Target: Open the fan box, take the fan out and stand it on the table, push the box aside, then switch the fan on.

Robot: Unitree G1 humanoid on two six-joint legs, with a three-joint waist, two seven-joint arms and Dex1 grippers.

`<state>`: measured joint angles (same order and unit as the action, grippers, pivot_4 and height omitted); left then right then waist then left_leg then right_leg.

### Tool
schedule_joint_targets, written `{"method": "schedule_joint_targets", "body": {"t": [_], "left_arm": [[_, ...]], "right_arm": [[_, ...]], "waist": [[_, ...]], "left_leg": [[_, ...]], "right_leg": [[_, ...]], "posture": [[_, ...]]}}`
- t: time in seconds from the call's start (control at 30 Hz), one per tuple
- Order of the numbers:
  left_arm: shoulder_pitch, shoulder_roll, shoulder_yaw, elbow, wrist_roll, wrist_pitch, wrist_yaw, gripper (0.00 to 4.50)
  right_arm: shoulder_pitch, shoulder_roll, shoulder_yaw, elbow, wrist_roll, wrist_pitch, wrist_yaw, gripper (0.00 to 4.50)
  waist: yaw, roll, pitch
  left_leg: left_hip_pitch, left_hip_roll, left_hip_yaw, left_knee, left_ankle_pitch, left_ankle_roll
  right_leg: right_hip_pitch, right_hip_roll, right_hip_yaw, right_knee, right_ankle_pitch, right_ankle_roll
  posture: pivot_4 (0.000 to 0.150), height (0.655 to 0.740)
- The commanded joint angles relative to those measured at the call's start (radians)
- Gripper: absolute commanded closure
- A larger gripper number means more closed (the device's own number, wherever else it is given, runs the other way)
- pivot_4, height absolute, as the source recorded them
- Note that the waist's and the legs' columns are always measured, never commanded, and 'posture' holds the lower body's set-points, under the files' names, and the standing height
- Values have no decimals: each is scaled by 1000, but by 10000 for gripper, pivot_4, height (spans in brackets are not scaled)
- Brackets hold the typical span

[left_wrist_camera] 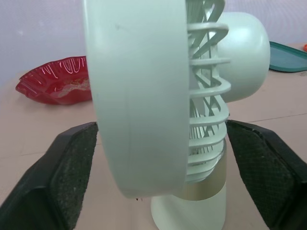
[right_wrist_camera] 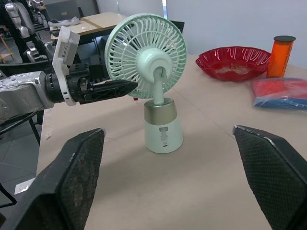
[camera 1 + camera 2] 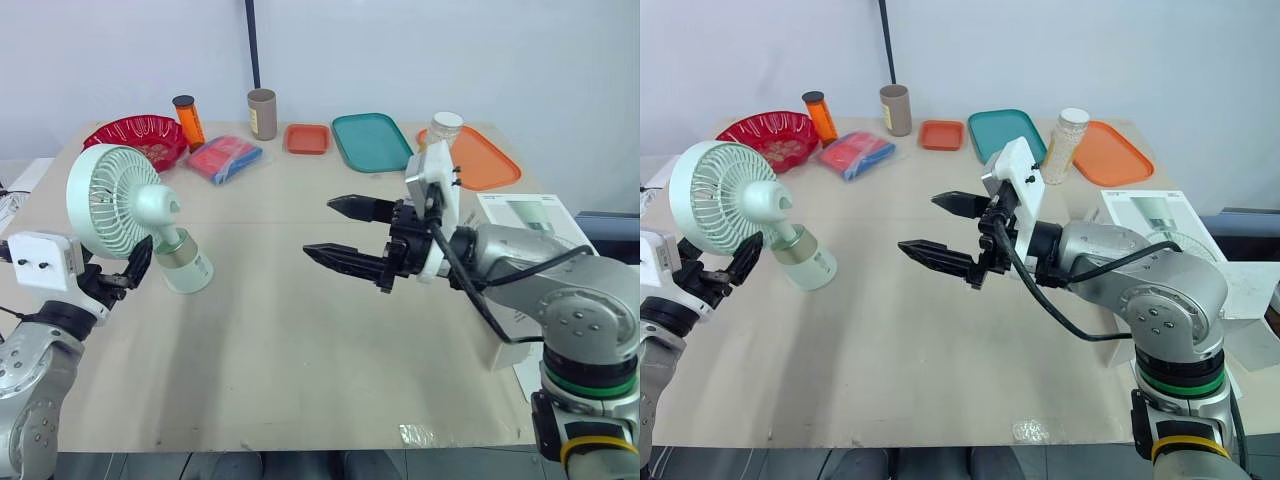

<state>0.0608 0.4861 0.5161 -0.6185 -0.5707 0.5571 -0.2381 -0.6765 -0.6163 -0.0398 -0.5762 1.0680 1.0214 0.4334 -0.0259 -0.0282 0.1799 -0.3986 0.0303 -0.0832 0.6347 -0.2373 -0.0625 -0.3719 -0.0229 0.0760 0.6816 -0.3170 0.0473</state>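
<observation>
The pale green fan stands upright on the table's left side on its white base, its head tilted up. My left gripper is open; in the left wrist view its fingers flank the fan head without touching it. My right gripper hovers open over the middle of the table with nothing between its fingers, which point at the fan. The white fan box lies at the table's right edge, partly hidden behind my right arm.
Along the back of the table are a red bowl, an orange bottle, a cardboard tube, a red and blue packet, a small orange tray, a teal tray, a jar and an orange tray.
</observation>
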Motion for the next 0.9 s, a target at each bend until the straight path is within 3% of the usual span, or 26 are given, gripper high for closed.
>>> {"method": "schedule_joint_targets", "body": {"t": [0.03,0.17,0.3,0.7,0.9], "left_arm": [[-2,11,8,-39,5,-4,12,18976],[-9,13,13,-44,-2,-9,9,18976],[-12,14,13,-41,0,-7,13,26461],[-11,7,-20,-60,13,-3,27,26466],[-90,-3,-74,-143,-39,61,88,26466]], "right_arm": [[-3,-4,-5,-24,-11,-24,13,0],[7,-5,4,-28,-24,-26,27,0],[8,-3,6,-25,-30,-27,35,0],[15,-1,6,-34,-36,-19,43,0],[19,-3,4,-38,-37,-16,36,0]], "waist": [[0,0,0],[0,0,0],[0,0,0],[1,0,0],[2,0,0]], "left_leg": [[0,0,0,0,0,0],[0,0,0,0,0,0],[0,0,0,0,0,0],[0,0,0,0,0,0],[-1,0,-1,0,0,0]], "right_leg": [[0,0,0,0,0,0],[0,0,0,0,0,0],[0,0,0,0,0,0],[0,0,0,0,0,0],[0,0,0,0,0,0]], "posture": [[1500,7400],[1500,7400],[1500,7400],[1500,7400],[1500,7400]]}}
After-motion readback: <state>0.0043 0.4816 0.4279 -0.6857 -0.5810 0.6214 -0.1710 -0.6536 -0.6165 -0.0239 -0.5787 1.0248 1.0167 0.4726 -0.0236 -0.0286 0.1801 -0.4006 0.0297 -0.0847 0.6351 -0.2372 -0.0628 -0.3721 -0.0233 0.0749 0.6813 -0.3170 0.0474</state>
